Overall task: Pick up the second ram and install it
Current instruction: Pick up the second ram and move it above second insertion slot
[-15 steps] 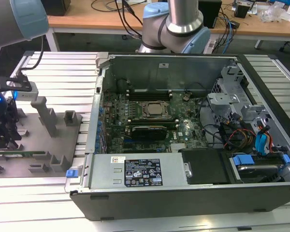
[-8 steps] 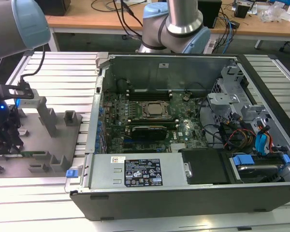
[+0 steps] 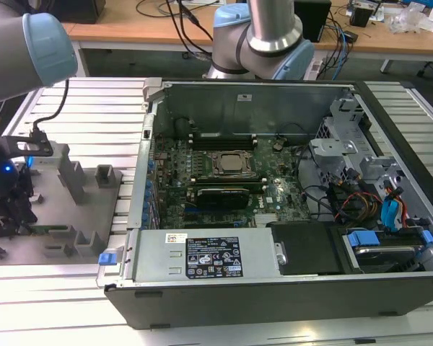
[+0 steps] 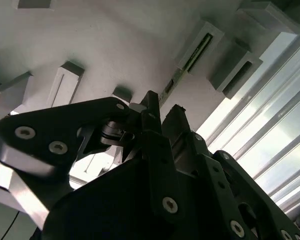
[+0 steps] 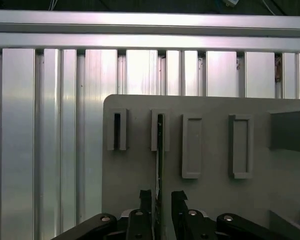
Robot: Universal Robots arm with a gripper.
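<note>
The second ram (image 5: 159, 150) is a thin green strip standing on edge in the slotted blocks of a grey tray (image 5: 210, 200). In the second wrist view the ram (image 4: 196, 51) runs away from the fingertips through one slotted block. My gripper (image 5: 161, 200) straddles the near end of the strip, one black finger on each side, with a visible gap on one side. The jaws look open, not clamped. In the exterior view the gripper (image 3: 11, 209) hangs low over the tray (image 3: 79, 216) at the exterior view's left.
An open computer case (image 3: 274, 288) lies at the exterior view's right of the tray, with its motherboard (image 3: 224, 173), long black slots (image 3: 224, 135) and cables (image 3: 346, 194) exposed. The tray carries several upright blocks (image 3: 72, 176). Everything rests on a ribbed aluminium table (image 5: 40, 150).
</note>
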